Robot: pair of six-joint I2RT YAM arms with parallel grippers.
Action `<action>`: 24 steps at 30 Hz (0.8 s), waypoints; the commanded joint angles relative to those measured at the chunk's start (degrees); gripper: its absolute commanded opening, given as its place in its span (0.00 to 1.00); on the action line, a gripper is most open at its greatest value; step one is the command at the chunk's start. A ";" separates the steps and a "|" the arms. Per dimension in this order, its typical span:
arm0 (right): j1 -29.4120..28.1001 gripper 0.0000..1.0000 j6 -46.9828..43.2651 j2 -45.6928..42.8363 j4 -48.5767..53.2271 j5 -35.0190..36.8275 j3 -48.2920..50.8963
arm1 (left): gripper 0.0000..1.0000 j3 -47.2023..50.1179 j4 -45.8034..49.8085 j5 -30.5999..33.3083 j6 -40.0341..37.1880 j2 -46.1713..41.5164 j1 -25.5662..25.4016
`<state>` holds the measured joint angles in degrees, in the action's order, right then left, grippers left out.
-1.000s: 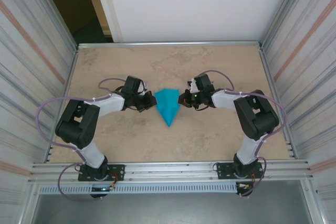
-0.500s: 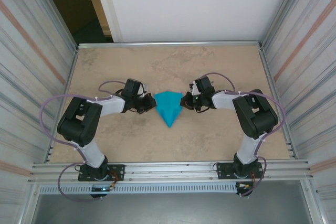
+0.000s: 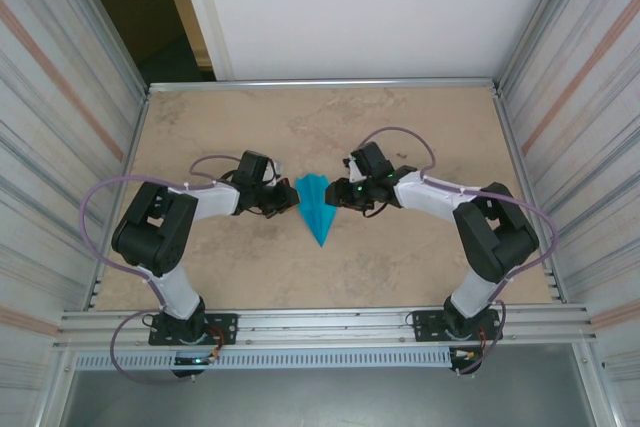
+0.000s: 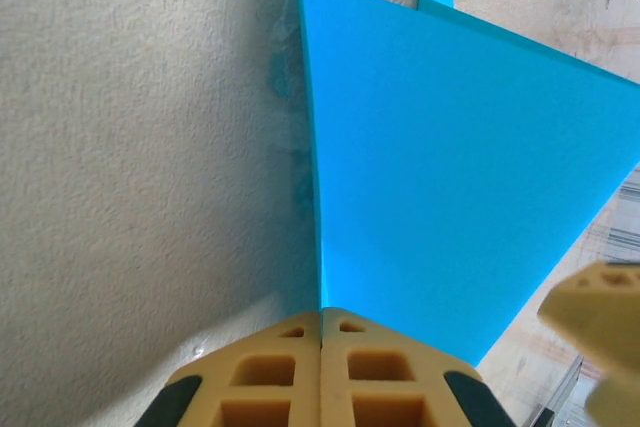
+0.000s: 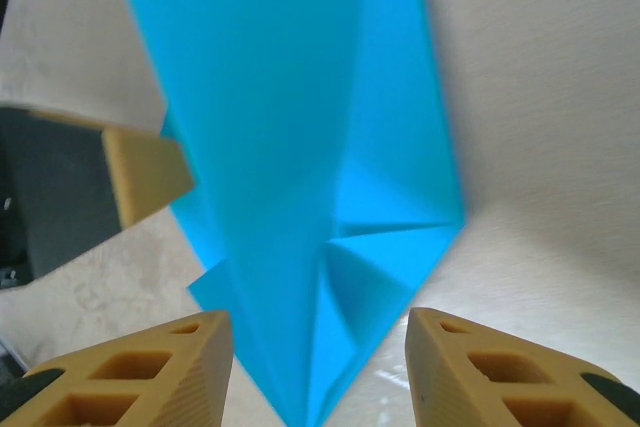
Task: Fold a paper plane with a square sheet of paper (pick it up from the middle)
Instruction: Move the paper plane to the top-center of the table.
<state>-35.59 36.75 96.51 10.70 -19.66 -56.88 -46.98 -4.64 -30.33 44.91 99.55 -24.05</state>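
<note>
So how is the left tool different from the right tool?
The left tool is shut tight; the right tool is open, with a gap. The left tool meets the blue paper at its edge; the right tool has a paper corner inside its gap. Both are yellowish at the end.

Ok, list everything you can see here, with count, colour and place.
Turquoise-blue folded paper dart: one, turquoise-blue, mid-table between the claws.
Beige stone-patterned tabletop: one, beige, under everything.
Ribbed metal side walls: two, grey, left and right of the table.
White back panel: one, white, behind the table.
Aluminium rail: one, silver, near edge, under the arm bases.
Left claw: one, tan fingers, shut on the dart's left edge.
Right claw: one, tan fingers, open at the dart's right side.
</note>
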 commanded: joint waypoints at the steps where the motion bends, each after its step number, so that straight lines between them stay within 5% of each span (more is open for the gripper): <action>1: -2.67 0.49 -1.74 2.03 5.03 3.65 -1.59 | 0.06 0.50 -0.54 -0.87 -0.11 -0.32 0.06; 9: -5.07 0.46 -1.41 4.84 3.58 1.04 -3.73 | 0.06 0.56 -0.63 -1.42 0.01 -0.50 0.06; 19: -5.22 0.58 0.19 3.18 4.71 9.43 -3.01 | 0.06 0.50 -0.63 -1.56 0.01 -0.69 0.05; 24: -3.96 0.60 0.35 3.90 3.39 7.38 -2.68 | 0.06 0.49 -0.67 -1.58 0.01 -0.32 0.08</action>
<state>-40.01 36.84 101.12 13.80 -13.04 -59.96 -46.98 -4.64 -30.68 44.91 99.55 -24.05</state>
